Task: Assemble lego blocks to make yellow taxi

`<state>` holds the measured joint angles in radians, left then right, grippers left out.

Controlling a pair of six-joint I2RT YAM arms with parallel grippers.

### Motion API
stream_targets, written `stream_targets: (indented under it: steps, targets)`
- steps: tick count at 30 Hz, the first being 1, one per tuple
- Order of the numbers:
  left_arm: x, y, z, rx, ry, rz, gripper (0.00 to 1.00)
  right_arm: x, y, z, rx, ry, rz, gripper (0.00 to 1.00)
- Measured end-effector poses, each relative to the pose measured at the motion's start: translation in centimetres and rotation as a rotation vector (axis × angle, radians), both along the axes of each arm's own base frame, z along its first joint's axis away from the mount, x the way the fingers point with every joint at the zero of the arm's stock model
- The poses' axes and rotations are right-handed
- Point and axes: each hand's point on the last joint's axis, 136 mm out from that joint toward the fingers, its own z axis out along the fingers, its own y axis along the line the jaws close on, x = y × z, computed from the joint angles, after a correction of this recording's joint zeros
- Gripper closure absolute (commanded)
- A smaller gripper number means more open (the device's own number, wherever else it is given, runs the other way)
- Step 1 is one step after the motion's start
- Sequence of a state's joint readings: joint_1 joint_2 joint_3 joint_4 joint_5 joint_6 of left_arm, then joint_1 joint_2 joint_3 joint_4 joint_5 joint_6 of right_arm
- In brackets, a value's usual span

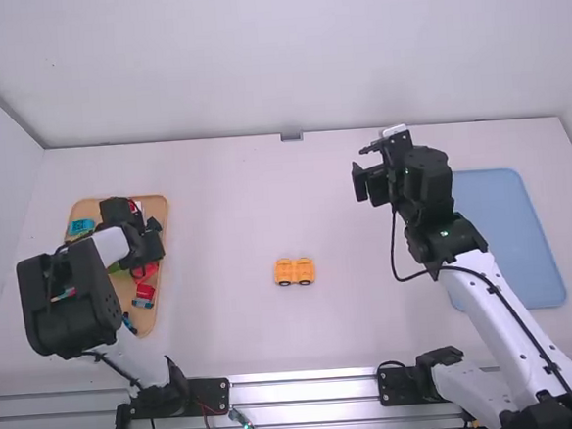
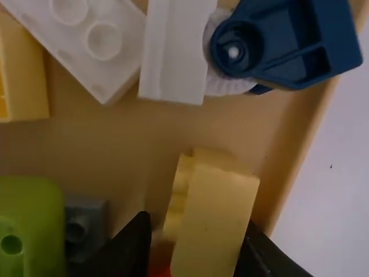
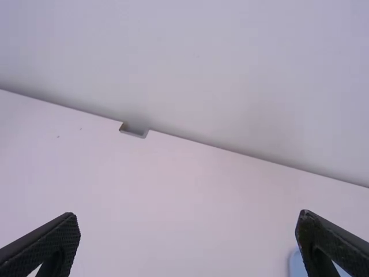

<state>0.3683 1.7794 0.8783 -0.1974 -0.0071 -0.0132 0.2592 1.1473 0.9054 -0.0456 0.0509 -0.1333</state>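
Observation:
In the high view, my left gripper (image 1: 147, 242) is low over the wooden tray (image 1: 165, 311) of loose blocks. The left wrist view has my left gripper (image 2: 199, 234) partly open around a pale yellow brick (image 2: 213, 219); a narrow gap separates the brick's studded side from one finger, while the other finger is close against it. An orange-yellow piece with dark wheels (image 1: 294, 271) stands mid-table. My right gripper (image 1: 367, 174) is above the table's far right part; in the right wrist view, the right gripper (image 3: 187, 225) is wide open with nothing between its fingers.
A blue mat (image 1: 513, 238) lies on the table's right side. Around the yellow brick in the tray are a white brick (image 2: 104, 40), a dark blue part (image 2: 288, 43) and a green piece (image 2: 29, 219). The tray's raised edge (image 2: 300, 164) runs close by.

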Motion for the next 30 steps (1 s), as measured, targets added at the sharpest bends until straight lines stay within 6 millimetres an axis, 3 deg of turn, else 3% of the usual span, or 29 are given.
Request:
stream_targets:
  steps: [7,16,19,25,30]
  targets:
    - [0.7,0.1,-0.1,0.025,-0.041,-0.038,0.61,-0.1,0.0,-0.2,-0.001,0.007,0.003,0.01]
    - [0.7,0.2,-0.1,0.037,-0.046,-0.060,0.77,-0.1,0.1,-0.2,0.000,0.007,0.004,0.01]
    - [0.6,0.1,-0.1,0.035,-0.037,-0.063,0.87,-0.1,0.1,-0.2,0.000,0.007,0.004,0.01]
    - [0.4,0.0,0.2,0.021,-0.009,-0.060,0.92,-0.1,0.2,-0.2,0.003,0.008,0.013,0.01]
    - [0.9,0.2,1.0,0.019,-0.007,-0.057,0.94,-0.3,1.6,0.3,0.037,-0.005,0.086,0.01]
